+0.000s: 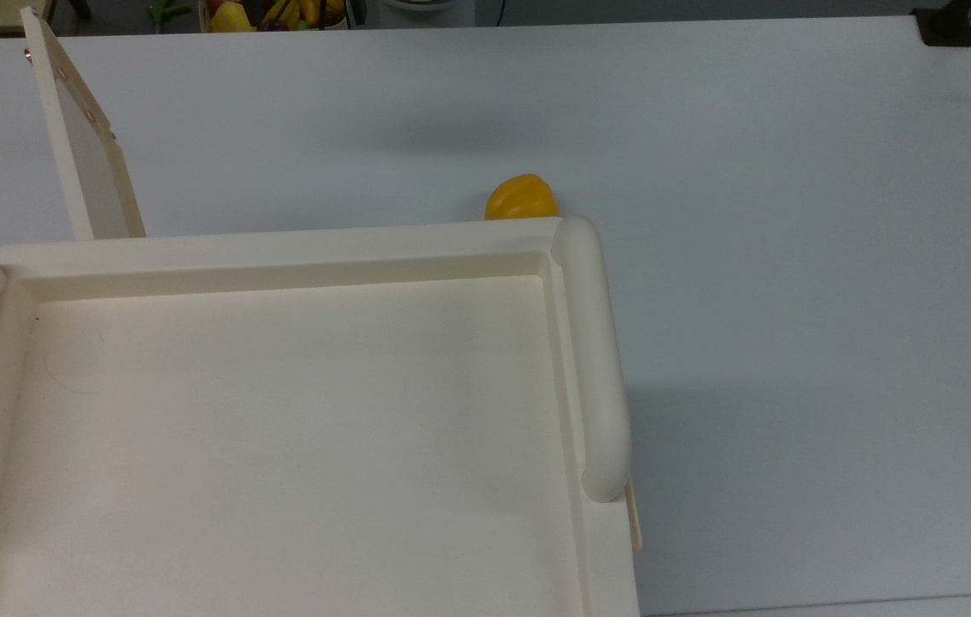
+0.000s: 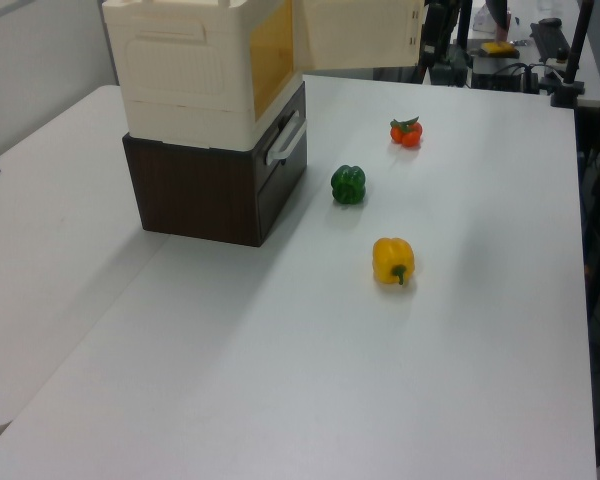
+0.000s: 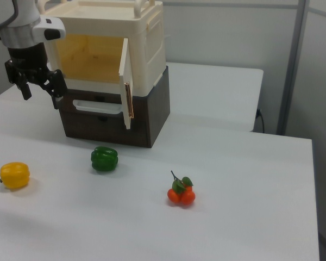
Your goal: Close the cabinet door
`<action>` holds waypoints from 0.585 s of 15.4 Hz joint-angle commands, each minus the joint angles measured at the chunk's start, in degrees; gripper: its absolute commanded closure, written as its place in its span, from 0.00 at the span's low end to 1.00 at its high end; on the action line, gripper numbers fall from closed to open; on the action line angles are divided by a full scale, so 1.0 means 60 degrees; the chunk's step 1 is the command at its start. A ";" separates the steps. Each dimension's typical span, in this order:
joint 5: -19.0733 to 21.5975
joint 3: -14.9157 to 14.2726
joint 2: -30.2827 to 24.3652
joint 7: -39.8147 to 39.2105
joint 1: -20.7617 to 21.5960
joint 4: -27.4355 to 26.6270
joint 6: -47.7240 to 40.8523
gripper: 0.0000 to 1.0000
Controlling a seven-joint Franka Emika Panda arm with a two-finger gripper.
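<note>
The thin flat cream-coloured wooden cabinet door (image 3: pixel 125 81) stands open from the large cream wooden cabinet (image 3: pixel 106 49), probably light and stiff, best pushed near its free edge by the black gripper (image 3: pixel 39 87), jaws wide and empty.

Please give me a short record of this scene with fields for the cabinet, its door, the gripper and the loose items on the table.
cabinet: cream cabinet standing on a dark brown drawer unit
cabinet door: cabinet door swung open, interior exposed
gripper: gripper open, holding nothing, in front of the cabinet opening at the right view's left
table items: yellow pepper, green pepper, orange tomato cluster, all on the white table
task state: door not yet closed
</note>
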 commanded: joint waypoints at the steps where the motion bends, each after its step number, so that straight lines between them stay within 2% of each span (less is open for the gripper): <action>1: 0.0023 -0.0097 -0.0090 -0.0109 0.0099 -0.0156 0.0230 0.00; 5: 0.0023 -0.0112 -0.0119 -0.0210 0.0099 -0.0142 0.0244 0.00; 6: 0.0023 -0.0112 -0.0104 -0.0313 0.0085 -0.0127 0.0244 0.03; 7: 0.0023 -0.0112 -0.0104 -0.0560 0.0070 -0.0127 0.0230 0.24; 8: 0.0023 -0.0112 -0.0119 -0.1012 0.0055 -0.0127 0.0215 0.58; 9: 0.0081 -0.0112 -0.0119 -0.1118 0.0026 -0.0113 0.0200 0.82</action>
